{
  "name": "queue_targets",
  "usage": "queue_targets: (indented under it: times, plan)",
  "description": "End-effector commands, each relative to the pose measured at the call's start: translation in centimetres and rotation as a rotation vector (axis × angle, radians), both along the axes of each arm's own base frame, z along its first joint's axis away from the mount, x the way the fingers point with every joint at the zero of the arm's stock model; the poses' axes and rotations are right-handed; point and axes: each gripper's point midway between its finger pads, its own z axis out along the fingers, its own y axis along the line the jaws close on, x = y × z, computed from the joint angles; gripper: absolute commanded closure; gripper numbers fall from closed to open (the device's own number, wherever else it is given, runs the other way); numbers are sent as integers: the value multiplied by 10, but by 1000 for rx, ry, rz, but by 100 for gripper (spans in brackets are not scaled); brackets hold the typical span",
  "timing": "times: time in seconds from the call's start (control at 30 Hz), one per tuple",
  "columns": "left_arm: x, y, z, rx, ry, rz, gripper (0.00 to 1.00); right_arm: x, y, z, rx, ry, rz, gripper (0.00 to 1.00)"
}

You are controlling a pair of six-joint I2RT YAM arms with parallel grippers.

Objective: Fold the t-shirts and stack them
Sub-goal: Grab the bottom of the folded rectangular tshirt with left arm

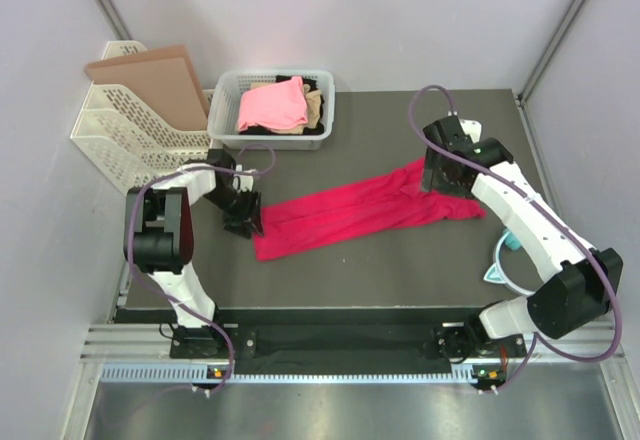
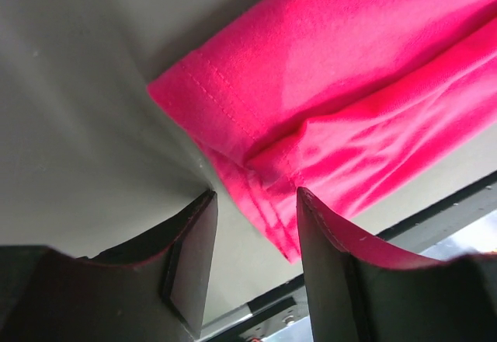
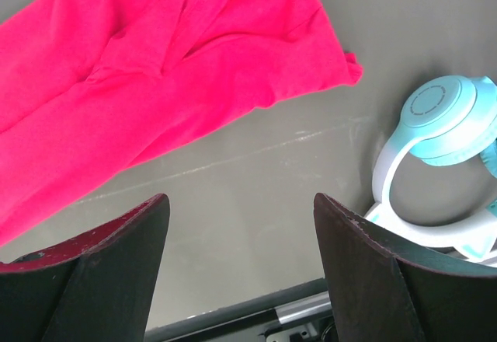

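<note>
Crimson shirt point(image 1: 365, 212) lies stretched along the surface point(image 1: 400, 270). Left fingers point(image 2: 190, 256) spread at its hem corner, gripping nothing; right fingers point(image 3: 116, 256) released near the opposite end.

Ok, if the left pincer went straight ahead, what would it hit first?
Probably the crimson t-shirt, its hemmed corner lying just ahead of the open left pincer; depth is unclear.

We see bare bench point(image 1: 400, 270) in front of the red shirt point(image 1: 360, 215). The basket point(image 1: 225, 110) sits behind it. Blue headphones point(image 3: 443, 116) lie at the right edge. A white rack point(image 1: 120, 145) crowds the left side.
</note>
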Motion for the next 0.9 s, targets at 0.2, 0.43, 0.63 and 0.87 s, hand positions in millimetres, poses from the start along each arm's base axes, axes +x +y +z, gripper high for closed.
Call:
queue_targets:
  times: [0.2,0.43,0.63,0.87]
  plan:
    - [22,-8,-33,-27,-31,9,49,-17,20,-2,16,6,39,25]
    - [22,-5,-38,-1,-45,6,55,-24,27,-4,22,13,49,26]
    - [18,3,-41,29,-47,15,86,-27,27,-3,25,10,48,29]
    - [19,5,-41,33,-35,12,100,-30,27,-1,26,6,50,30]
